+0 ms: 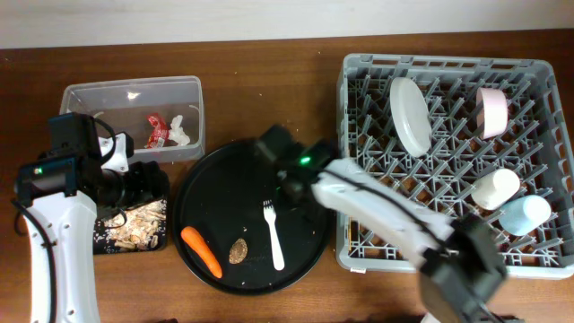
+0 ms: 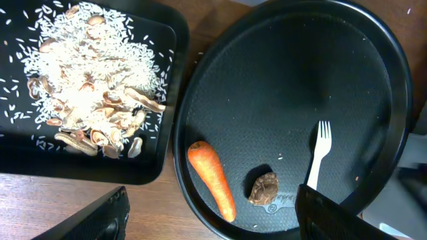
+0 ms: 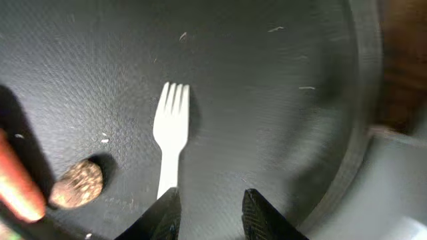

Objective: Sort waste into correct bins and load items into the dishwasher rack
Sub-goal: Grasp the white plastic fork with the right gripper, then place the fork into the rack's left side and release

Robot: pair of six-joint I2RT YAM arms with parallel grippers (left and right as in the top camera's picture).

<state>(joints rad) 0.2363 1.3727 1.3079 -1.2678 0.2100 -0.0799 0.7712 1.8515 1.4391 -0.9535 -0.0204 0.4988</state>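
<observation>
A white plastic fork (image 1: 273, 235) (image 2: 317, 157) (image 3: 170, 133), an orange carrot (image 1: 202, 251) (image 2: 212, 180) and a small brown pit (image 1: 239, 250) (image 2: 263, 188) (image 3: 77, 183) lie on the round black tray (image 1: 215, 175). My right gripper (image 1: 287, 179) (image 3: 210, 213) is open and empty above the tray, just right of the fork's handle. My left gripper (image 1: 134, 184) (image 2: 213, 223) is open and empty between the shallow black tray (image 1: 134, 248) (image 2: 100, 173) of food scraps (image 1: 134, 224) (image 2: 87, 87) and the round tray. The chopstick is out of view.
The clear tub (image 1: 90, 94) at back left holds the red wrapper (image 1: 159, 130) and white tissue (image 1: 182, 133). The grey rack (image 1: 448, 61) on the right holds the white dish (image 1: 410, 115), pink bowl (image 1: 492, 111), white cup (image 1: 496, 188) and light blue cup (image 1: 525, 215).
</observation>
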